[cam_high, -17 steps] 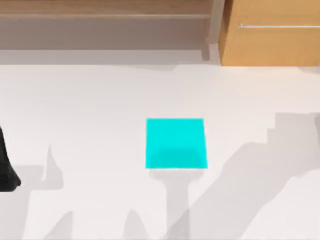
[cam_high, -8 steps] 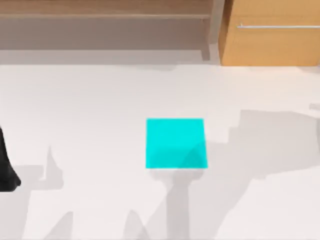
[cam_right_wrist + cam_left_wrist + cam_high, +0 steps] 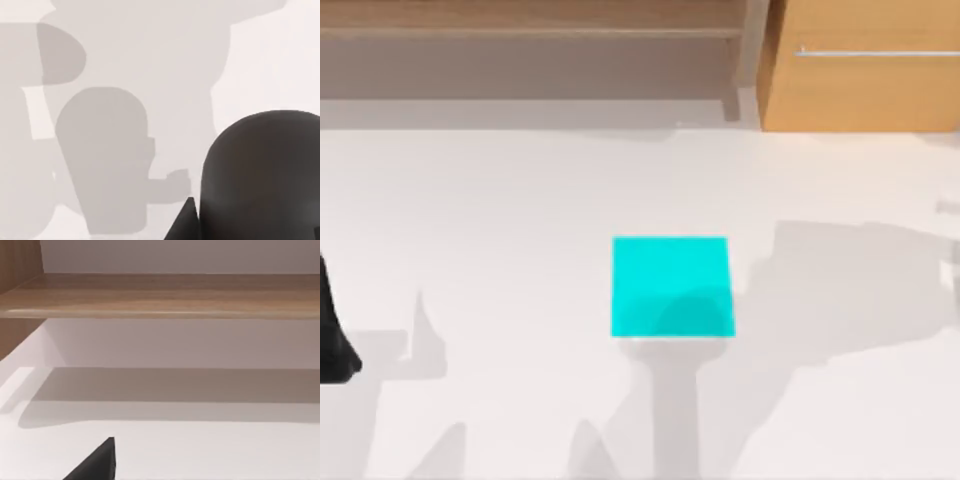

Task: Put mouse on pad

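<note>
Cyan pad lies bare mid-worktop; a dark grey rounded mouse looms beside the right wrist camera, jaw state indiscernible; left arm parked at left edge.

1. The surface is open white ground on every side of the pad, which lies flat near the middle and raises no barrier.
2. Along the far edge, a low wooden shelf and a wooden cabinet close off passage.
3. At the left edge of the top view, the black left arm takes up a small strip.
4. In the right wrist view, a dark rounded body sits close before the camera, above bare surface crossed only by shadows.
</note>
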Controlling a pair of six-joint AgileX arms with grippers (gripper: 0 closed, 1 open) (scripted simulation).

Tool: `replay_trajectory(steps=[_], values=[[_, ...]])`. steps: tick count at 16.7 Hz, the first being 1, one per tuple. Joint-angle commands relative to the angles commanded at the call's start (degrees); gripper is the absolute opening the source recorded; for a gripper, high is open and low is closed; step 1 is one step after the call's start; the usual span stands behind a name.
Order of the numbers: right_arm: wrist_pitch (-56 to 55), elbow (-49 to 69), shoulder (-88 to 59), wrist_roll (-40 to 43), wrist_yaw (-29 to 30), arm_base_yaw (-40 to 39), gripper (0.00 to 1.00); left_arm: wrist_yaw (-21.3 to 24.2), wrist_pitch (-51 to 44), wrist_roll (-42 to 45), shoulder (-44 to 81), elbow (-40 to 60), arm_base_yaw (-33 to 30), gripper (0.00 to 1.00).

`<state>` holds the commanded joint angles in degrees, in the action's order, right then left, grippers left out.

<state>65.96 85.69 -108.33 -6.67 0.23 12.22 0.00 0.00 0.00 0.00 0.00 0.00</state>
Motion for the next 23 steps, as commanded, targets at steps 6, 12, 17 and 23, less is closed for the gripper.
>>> replay_trajectory(steps=[6,12,17,23], values=[[2.99,7.96,-6.16,16.10,-0.01,-6.16,0.00,0.00,0.00,0.00,0.00,0.00,0.00,1.00],[8.08,20.13,-16.31,53.36,-0.30,-18.60,0.00,0.00,0.00,0.00,0.00,0.00,0.00,1.00],[12.24,29.96,-24.60,92.31,-0.93,-30.64,0.00,0.00,0.00,0.00,0.00,0.00,0.00,1.00],[14.64,39.32,-30.52,130.06,-1.34,-43.44,0.00,0.00,0.00,0.00,0.00,0.00,0.00,1.00]])
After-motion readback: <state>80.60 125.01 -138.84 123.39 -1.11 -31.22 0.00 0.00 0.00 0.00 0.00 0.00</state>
